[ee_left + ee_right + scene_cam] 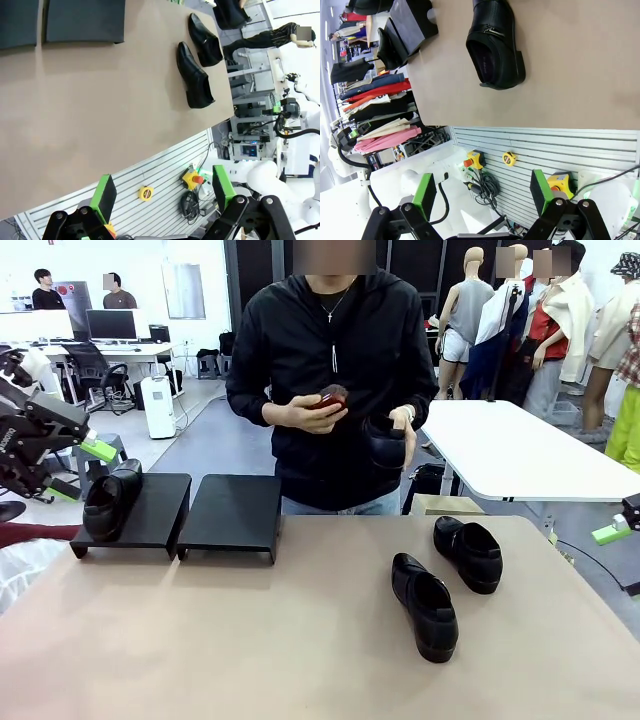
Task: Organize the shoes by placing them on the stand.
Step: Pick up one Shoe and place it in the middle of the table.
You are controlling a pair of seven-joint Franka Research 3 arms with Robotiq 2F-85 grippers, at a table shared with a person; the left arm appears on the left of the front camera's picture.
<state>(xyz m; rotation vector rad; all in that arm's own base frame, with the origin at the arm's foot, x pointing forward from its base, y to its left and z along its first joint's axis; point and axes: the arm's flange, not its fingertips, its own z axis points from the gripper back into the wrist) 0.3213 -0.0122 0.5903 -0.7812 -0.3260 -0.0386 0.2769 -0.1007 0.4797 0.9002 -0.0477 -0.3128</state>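
One black loafer lies on the left platform of the black stand; the right platform is bare. Two more shoes lie on the tan table at the right, one nearer and one farther back. The person at the far side holds another shoe in one hand and a small reddish thing in the other. My left gripper hovers open at the left edge, beside the stand. My right gripper stands open off the table's right side, with a shoe ahead of it.
A white table stands behind on the right. Below the table's near side, the wrist views show a slatted panel with cables, a yellow tape measure and an emergency stop button. The middle of the tan table is bare.
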